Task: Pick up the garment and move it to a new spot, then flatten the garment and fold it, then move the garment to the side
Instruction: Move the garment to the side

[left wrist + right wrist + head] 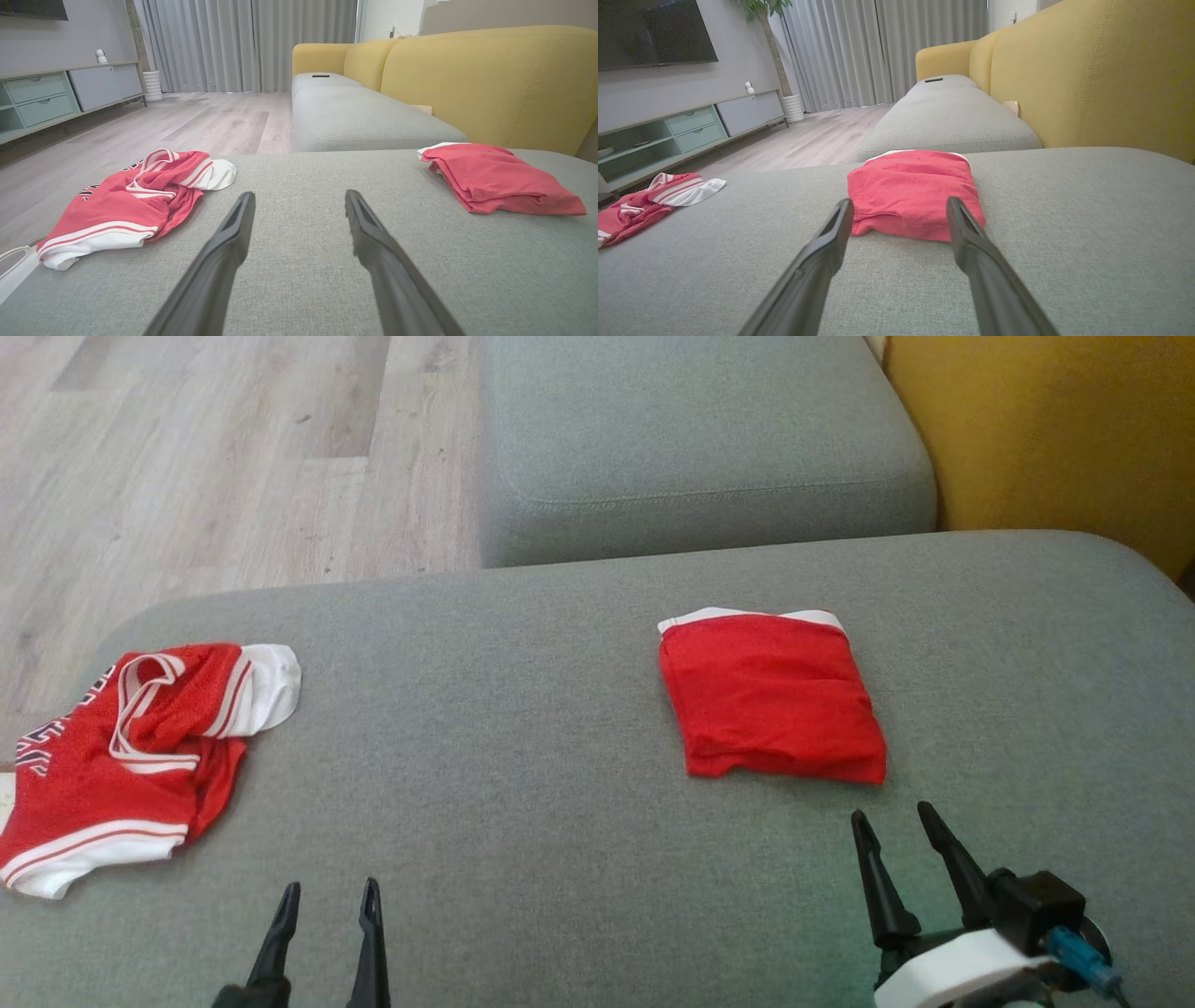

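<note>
Fingers (277, 933) spread on both left gripper (331, 885) and right gripper (891, 812), holding nothing. Crumpled jersey (121, 756) lies at the left edge of the cushion (523, 784) — pick-up step, probably; left gripper must reach over.

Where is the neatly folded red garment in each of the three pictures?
Head view: the folded red garment lies right of centre on the grey cushion, beyond the right claw.
Left wrist view: the garment sits far right, below the yellow backrest.
Right wrist view: the garment sits dead centre.
Shared landmark: the crumpled red-and-white jersey, at the left in all three.
</note>
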### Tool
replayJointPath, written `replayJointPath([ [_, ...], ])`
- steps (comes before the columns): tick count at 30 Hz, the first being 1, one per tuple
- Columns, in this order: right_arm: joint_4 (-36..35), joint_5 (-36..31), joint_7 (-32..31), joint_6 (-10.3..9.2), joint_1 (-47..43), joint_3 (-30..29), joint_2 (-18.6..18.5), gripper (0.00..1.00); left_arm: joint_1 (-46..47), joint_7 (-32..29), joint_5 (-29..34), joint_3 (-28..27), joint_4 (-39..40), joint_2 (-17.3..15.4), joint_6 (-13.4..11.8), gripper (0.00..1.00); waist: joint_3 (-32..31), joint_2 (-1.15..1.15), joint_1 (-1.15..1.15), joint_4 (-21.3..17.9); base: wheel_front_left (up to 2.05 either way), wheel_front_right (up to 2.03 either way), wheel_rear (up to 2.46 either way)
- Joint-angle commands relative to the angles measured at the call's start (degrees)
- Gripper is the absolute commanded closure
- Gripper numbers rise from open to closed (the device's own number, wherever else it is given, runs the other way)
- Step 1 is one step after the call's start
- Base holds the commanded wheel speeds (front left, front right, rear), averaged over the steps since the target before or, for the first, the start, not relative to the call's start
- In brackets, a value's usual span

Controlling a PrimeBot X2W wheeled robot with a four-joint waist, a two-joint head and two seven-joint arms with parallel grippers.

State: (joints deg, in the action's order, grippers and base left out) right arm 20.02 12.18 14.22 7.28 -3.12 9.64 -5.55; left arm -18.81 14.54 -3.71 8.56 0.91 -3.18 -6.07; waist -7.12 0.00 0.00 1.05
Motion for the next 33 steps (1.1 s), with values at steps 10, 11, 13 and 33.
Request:
replayJointPath([
  [10,-1.0,-0.9,0.8,0.21,1.6,0.3,0.5,0.0,2.8,0.5,-0.7,-1.9,0.9,0.3,0.0,0.0,0.1,0.0,0.0,0.6,0.0,0.0,0.0],
  [11,-0.9,-1.0,0.8,0.21,1.6,0.3,0.6,0.0,2.8,0.5,-0.7,-1.8,0.9,0.3,0.0,0.0,0.1,0.0,0.0,0.7,0.0,0.0,0.0],
  [13,-0.9,-1.1,0.8,0.21,1.5,0.3,0.7,0.0,2.8,0.5,-0.7,-1.8,0.8,0.3,0.0,0.0,0.1,0.0,0.0,0.7,0.0,0.0,0.0],
  [33,-0.4,-1.0,0.8,0.21,1.1,0.3,1.0,0.0,2.3,0.5,-0.6,-1.4,0.7,0.3,0.1,0.0,0.2,0.0,0.0,1.1,0.0,0.0,0.0],
])
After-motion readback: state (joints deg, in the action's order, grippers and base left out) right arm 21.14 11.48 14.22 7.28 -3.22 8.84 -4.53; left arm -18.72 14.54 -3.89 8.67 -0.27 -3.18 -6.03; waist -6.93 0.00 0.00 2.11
